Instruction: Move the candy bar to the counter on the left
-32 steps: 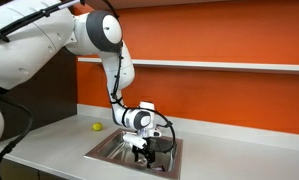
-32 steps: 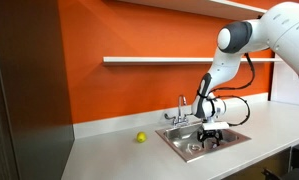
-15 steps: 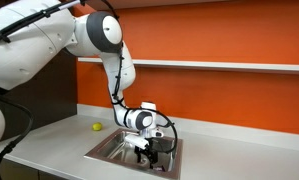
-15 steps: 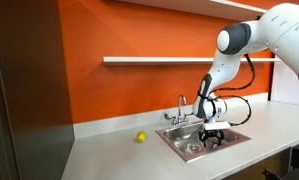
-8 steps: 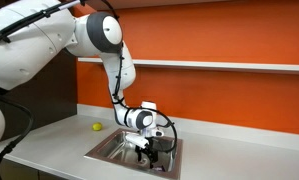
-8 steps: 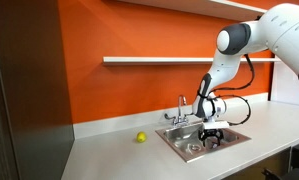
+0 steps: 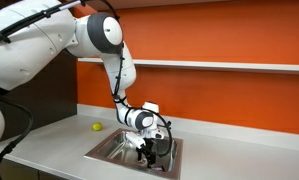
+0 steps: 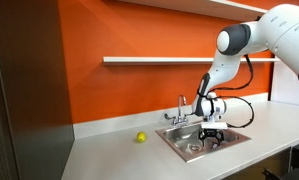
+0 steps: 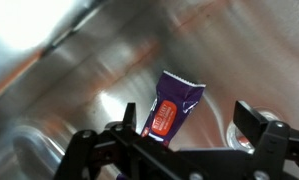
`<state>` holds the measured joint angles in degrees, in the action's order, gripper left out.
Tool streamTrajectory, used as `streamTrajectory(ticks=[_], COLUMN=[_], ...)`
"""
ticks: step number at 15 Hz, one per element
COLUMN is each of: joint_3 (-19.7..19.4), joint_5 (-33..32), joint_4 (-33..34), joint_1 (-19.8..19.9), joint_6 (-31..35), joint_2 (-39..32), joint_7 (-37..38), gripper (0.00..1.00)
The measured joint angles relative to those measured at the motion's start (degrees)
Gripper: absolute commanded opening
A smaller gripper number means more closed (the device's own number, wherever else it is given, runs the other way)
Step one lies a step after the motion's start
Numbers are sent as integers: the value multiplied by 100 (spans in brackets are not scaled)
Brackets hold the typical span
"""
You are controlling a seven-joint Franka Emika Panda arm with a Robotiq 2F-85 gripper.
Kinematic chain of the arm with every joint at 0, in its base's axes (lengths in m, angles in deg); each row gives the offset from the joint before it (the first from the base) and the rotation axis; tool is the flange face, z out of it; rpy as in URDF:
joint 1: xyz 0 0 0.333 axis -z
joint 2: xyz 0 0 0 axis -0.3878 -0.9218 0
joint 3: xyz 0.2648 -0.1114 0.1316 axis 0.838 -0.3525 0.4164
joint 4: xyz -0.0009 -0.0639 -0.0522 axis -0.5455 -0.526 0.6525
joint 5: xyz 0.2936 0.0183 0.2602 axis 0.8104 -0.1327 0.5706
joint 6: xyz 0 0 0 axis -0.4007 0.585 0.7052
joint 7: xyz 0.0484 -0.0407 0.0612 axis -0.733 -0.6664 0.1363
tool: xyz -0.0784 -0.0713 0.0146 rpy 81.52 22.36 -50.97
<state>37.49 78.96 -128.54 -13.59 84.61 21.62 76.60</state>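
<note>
Steel sink [image 7: 101, 147] held candy bar [image 9: 175, 108], gripper [image 9: 189, 118] low inside (jaws spread, bar partly under one), pose barely changed.

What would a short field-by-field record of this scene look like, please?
candy bar: tilted inside the sink, wrapper purple and red
gripper: lowered into the sink, open, one finger partly over the candy bar
counter: pale grey, surrounding the sink
lemon: yellow-green, on the counter beside the sink
task status: candy bar not yet on the counter
</note>
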Motion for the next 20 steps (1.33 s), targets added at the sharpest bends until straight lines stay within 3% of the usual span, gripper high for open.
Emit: streamTrajectory(ticks=[8, 20], joint_3=[-2, -2], joint_5=[517, 643], joint_4=[79, 463], joint_1=[100, 329], joint_6=[-25, -81], joint_2=[-41, -412], joint_7=[439, 582], gripper=[100, 100])
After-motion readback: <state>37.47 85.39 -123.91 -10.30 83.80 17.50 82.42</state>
